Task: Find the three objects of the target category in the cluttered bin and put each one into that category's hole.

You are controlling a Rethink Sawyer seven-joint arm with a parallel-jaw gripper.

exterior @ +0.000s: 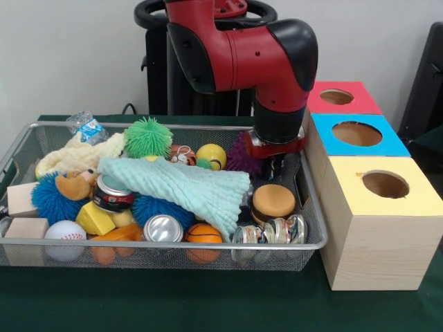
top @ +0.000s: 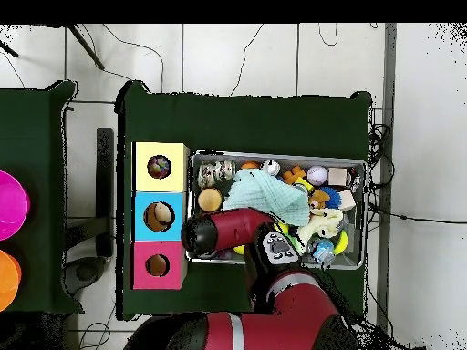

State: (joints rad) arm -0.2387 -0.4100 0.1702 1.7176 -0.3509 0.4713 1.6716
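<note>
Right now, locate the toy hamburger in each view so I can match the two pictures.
Front view: the toy hamburger lies at the bin's right end, just below the gripper, beside the yellow-topped box.
Overhead view: the toy hamburger sits at the bin's left end, next to the boxes, just above the arm's black wrist.
Shared landmark: the light green cloth, which lies right beside it in both.

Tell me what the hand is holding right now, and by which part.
It cannot be told. The hand hangs low in the wire bin above the toy burger, with nothing visibly gripped.
</note>
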